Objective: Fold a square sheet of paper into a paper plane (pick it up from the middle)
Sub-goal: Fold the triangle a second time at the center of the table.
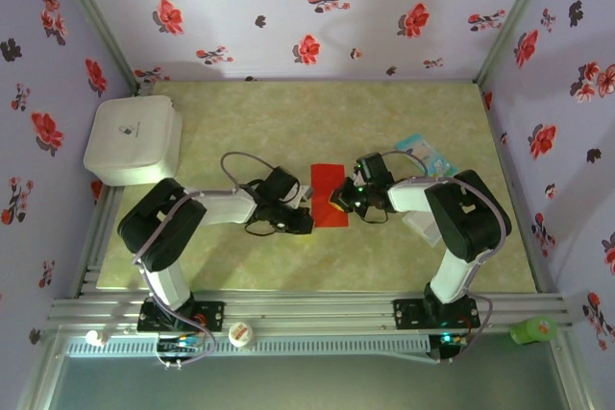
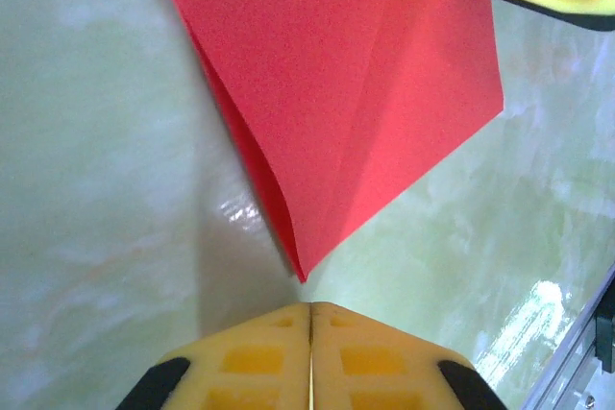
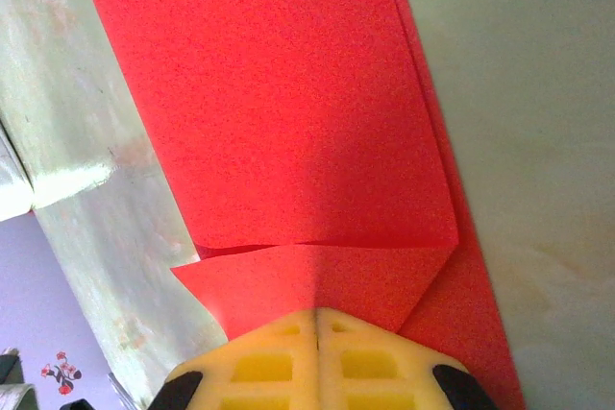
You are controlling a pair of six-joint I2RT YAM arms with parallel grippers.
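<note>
Over at the far left of the pale green surface (image 1: 288, 122), a white rounded plastic box (image 1: 133, 139) sits lidded, its contents hidden. Between the arms lies the thin bright red folded sheet of paper (image 1: 327, 194) (image 2: 346, 93) (image 3: 288, 112). The left jaws are together, just short of its pointed tip; the right jaws are together over a folded corner.

- Lavender walls (image 1: 317, 7) printed with red and dark flowers enclose three sides.
- Pale green, marbled worktop (image 1: 288, 112), glossy, with bright glare patches.
- Silver aluminium rails (image 1: 317, 314) run along the near edge.
</note>
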